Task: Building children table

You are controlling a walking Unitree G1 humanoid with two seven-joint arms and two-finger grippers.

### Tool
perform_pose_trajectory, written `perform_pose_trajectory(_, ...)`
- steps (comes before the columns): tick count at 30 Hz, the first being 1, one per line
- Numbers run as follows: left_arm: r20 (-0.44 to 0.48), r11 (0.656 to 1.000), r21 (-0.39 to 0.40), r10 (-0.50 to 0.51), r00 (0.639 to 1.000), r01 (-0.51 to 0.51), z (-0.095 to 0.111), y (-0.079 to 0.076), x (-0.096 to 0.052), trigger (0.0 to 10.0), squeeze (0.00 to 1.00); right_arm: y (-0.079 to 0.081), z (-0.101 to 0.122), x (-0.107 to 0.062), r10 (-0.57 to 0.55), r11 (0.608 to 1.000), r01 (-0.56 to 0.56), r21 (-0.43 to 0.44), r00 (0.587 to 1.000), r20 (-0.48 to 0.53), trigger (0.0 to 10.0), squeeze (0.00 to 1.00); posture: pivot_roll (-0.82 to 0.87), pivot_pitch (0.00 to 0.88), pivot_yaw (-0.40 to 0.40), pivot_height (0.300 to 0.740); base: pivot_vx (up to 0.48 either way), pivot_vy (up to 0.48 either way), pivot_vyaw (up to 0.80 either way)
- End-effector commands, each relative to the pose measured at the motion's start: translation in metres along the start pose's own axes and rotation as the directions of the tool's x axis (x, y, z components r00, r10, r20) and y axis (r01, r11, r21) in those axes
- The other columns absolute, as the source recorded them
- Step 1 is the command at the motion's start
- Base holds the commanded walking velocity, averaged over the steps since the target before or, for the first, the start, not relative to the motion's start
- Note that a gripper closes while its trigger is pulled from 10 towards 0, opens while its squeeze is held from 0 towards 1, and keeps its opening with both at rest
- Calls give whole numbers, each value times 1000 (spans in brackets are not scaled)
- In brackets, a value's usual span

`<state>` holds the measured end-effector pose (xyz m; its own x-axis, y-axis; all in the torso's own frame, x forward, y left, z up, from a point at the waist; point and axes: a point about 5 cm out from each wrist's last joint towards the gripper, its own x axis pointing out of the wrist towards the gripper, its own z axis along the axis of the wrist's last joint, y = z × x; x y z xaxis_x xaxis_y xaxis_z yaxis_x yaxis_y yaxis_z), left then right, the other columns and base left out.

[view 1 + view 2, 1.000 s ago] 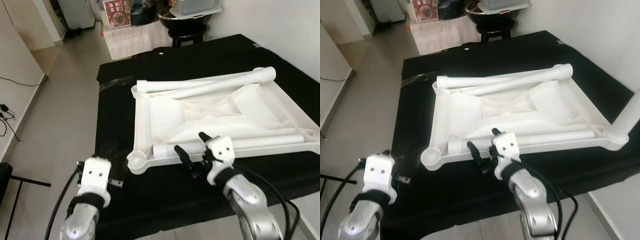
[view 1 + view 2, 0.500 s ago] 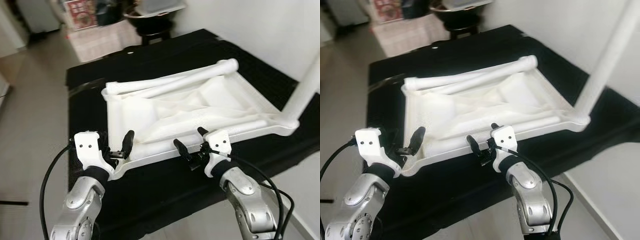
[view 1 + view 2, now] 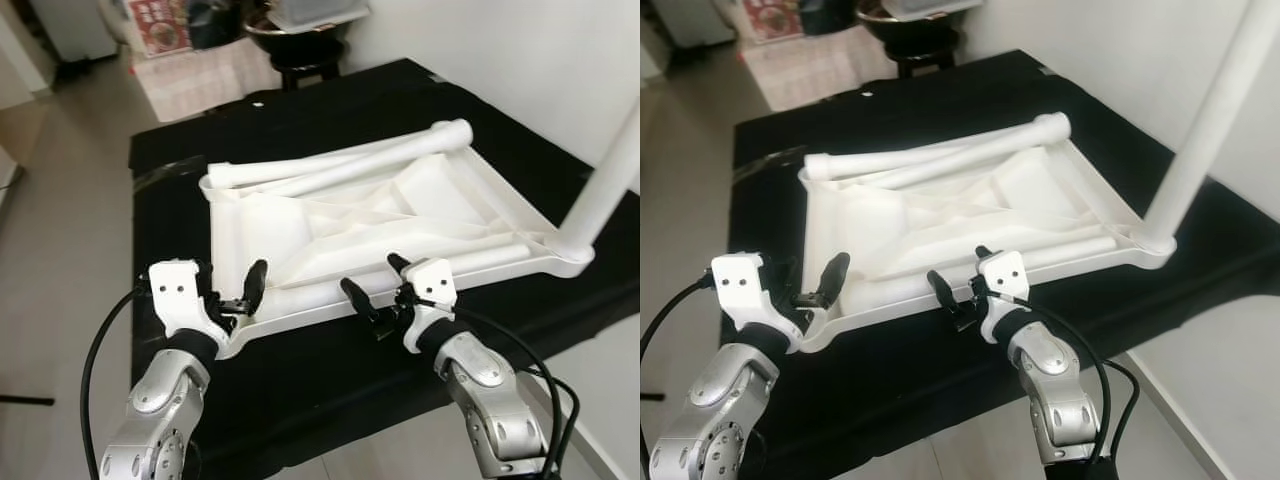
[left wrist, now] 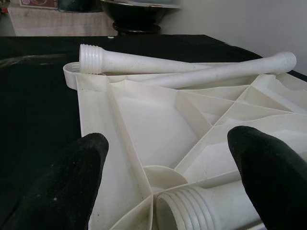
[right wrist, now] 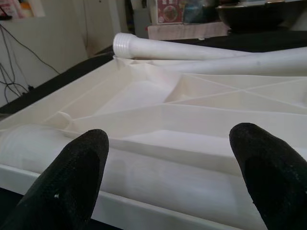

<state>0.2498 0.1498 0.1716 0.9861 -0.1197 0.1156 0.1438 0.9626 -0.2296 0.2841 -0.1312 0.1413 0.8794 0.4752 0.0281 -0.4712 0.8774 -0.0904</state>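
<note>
White plastic tabletop (image 3: 300,225) lies upside down, ribs up, on a black cloth (image 3: 330,110) covering a low surface. One leg (image 3: 610,185) is already fixed upright in the corner socket at robot's near right. Two loose legs (image 3: 350,165) lie crossed along the far edge of the tabletop, threaded end (image 4: 91,57) toward the far left corner. One more loose leg (image 3: 470,262) lies inside, along the near edge; its threaded end (image 4: 180,208) is just beside the near left corner socket.

Left gripper (image 3: 235,295) is at the near left corner, fingers (image 4: 72,184) wide apart, w/ the corner rim and that threaded end between them, holding nothing. Right gripper (image 3: 372,290) is at the middle of the near edge, fingers (image 5: 268,165) also wide apart, just before the rim, holding nothing.

Behind the cloth: a dark round stool (image 3: 300,60) w/ a clear plastic box (image 3: 315,12) on top, and light floor (image 3: 60,200) at the left.
</note>
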Motion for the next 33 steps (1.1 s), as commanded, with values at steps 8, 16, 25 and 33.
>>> perform_pose_trajectory(8,-48,1000,-15,-5,999,4,-6,2,-2,10000,0,3,-2,3,20,1000,-20,18,1000,6,10000,0,-132,95,116,740,0,0,0)
perform_pose_trajectory(16,-67,1000,-14,-14,998,13,-9,-1,-4,10000,0,4,-4,3,30,999,-30,11,1000,-6,10000,0,-132,97,118,740,0,0,-659)
perform_pose_trajectory(25,-74,1000,-12,-20,997,19,-10,-2,-4,10000,0,3,-3,3,34,999,-34,31,999,10,10000,0,-131,98,118,740,0,0,-356)
perform_pose_trajectory(33,-82,1000,-15,-22,996,21,-11,-3,-5,10000,0,3,-4,4,41,998,-41,37,999,7,10000,0,-134,98,119,740,0,0,0)
